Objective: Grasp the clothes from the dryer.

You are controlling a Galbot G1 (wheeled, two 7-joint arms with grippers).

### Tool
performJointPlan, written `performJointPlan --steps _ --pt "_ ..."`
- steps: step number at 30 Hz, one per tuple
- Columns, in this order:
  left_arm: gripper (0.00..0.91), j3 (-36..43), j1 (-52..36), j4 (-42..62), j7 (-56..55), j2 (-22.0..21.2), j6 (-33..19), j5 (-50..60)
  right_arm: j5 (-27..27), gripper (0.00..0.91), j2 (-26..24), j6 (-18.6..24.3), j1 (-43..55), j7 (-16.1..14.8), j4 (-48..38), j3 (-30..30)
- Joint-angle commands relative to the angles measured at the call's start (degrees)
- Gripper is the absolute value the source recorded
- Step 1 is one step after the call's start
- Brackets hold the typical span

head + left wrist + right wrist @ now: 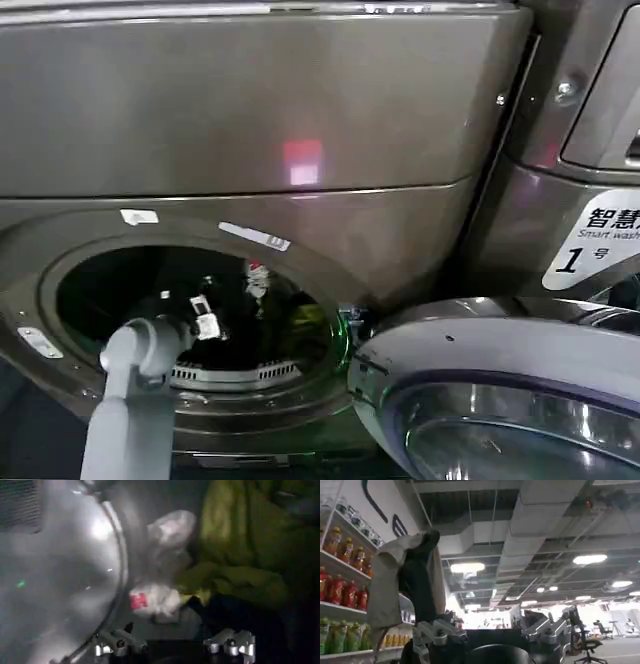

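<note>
Dryer (300,120): porthole open. Left hand (175,647) inside the dim drum, fingers apart, near clothes (155,600). Right hand (490,637) raised elsewhere, fingers apart, empty.

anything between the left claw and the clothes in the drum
Nothing solid. In the left wrist view the left claw is open, and only bare drum floor and dark space separate it from the clothes lying against the dryer wall.
</note>
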Motion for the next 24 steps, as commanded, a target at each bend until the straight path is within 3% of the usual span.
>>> performJointPlan --steps 1,8,12,18,20,21,22,24 --pt "0.907 -0.1 -0.6 2.9 2.3 0.7 -2.1 1.5 -0.2 0.907 0.0 0.0 0.2 0.0 0.1 -0.1" --pt "0.907 -0.2 -4.3 8.6 2.2 0.6 -1.0 0.1 -0.2 0.907 0.3 0.3 0.0 0.0 -0.3 0.1" --pt "0.592 -0.2 -6.7 12.8 2.2 0.2 -0.6 -0.5 -0.2 0.907 0.5 0.3 0.0 0.1 -0.3 0.1" --pt "0.535 -0.2 -7.8 17.4 2.2 -0.2 -0.3 -1.4 -0.2 0.907 0.4 0.4 -0.2 0.0 -0.4 0.3" --pt "0.478 -0.2 -8.2 18.2 2.2 -0.4 -0.2 -1.4 -0.2 0.907 0.5 0.4 -0.1 0.0 -0.3 0.3" --pt "0.341 -0.2 -8.2 18.4 2.2 -0.4 -0.1 -1.7 -0.3 0.907 0.5 0.4 -0.1 0.0 -0.3 0.3" --pt "0.137 -0.2 -8.3 18.2 2.2 -0.3 0.0 -2.4 -0.2 0.907 0.5 0.4 -0.1 0.0 -0.2 0.3" --pt "0.034 -0.2 -8.4 17.8 2.2 -0.3 0.5 -3.2 -0.2 0.907 0.5 0.4 0.0 0.0 -0.4 0.3"
